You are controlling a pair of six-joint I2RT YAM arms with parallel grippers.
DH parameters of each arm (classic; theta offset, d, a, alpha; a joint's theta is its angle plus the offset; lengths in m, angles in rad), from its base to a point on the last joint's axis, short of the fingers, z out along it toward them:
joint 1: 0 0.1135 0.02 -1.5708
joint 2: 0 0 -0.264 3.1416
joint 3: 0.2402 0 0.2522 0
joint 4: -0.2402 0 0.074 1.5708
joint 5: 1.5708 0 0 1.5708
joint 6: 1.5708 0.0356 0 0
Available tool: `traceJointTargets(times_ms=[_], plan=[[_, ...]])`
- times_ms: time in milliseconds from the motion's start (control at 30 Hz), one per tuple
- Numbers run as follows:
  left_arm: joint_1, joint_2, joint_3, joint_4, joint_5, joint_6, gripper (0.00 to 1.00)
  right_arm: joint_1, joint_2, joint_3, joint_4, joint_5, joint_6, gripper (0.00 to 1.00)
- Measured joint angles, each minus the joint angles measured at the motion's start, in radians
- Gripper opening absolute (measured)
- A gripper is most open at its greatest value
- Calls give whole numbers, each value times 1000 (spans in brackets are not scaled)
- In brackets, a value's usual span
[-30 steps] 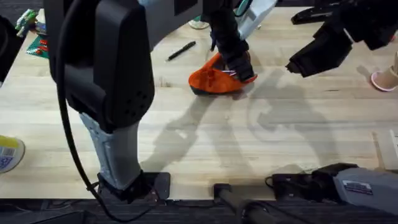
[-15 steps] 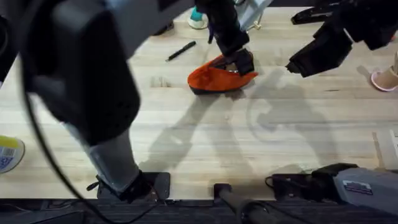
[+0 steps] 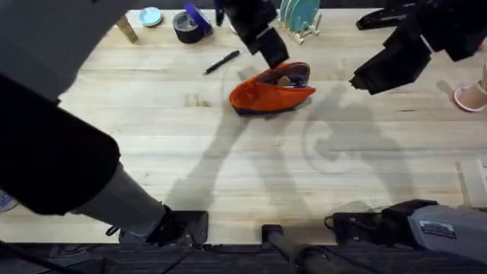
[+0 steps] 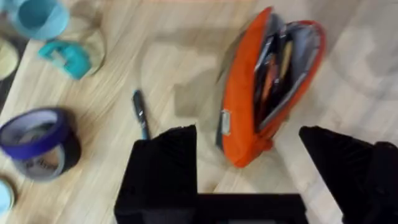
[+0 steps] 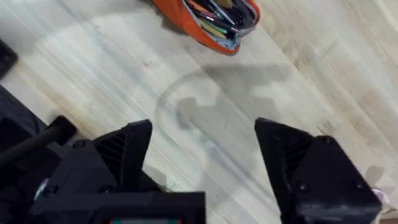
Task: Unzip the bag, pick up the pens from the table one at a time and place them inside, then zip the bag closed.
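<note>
From overhead: bag [image 3: 270, 90] lying unzipped mid-table [image 3: 251, 167], one pen [image 3: 221, 62] left beside it, left gripper [image 3: 268, 47] just above, empty. From the left wrist: fingers [image 4: 163, 165] spread, pens already inside the pouch. From the right wrist: right gripper [image 5: 202, 155] spread, idle; zipping not yet done.

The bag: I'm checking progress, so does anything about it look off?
The bag lies unzipped, mouth gaping, contents showing. One pen lies on the table beside it. Nothing spilled or damaged.
</note>
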Motion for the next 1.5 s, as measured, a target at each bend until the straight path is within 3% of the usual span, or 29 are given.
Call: traceJointTargets(times_ms=[267, 600, 1167, 1500], plan=[[107, 0, 0, -12, -18, 9, 994, 0, 0, 0, 0, 0, 0, 996], [212, 0, 0, 7, -22, 101, 992, 0, 0, 0, 0, 0, 0, 996], [261, 227, 5, 155, -29, 125, 993, 0, 0, 0, 0, 0, 0, 996], [289, 366, 5, 179, -33, 125, 993, 0, 0, 0, 0, 0, 0, 996]])
